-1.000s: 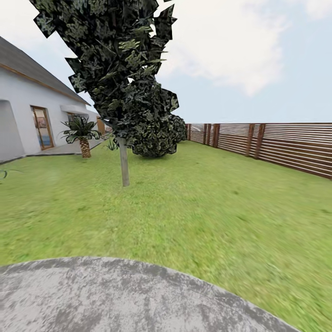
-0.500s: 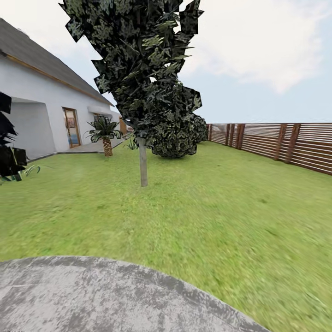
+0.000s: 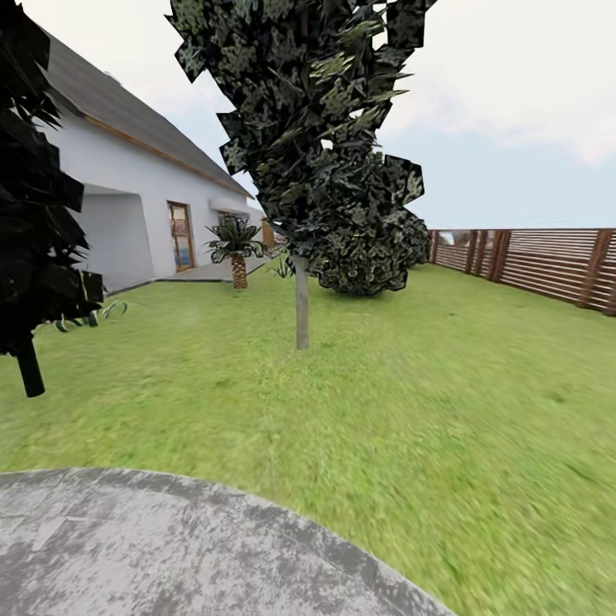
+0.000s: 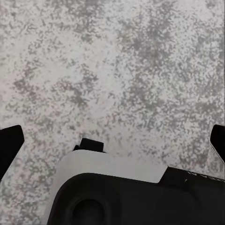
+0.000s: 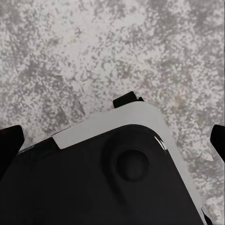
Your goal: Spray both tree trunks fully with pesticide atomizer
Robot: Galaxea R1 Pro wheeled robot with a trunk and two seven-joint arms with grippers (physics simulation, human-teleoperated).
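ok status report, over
Left gripper, right gripper: jaws open, empty. Grey tree trunk ahead across lawn. Dark tree close on left.

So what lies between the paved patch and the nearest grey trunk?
In the head view, bare grass alone lies between the paved patch and the trunk; nothing stands on that stretch.

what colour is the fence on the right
Reddish-brown wooden slats on the fence, clearest in the head view.
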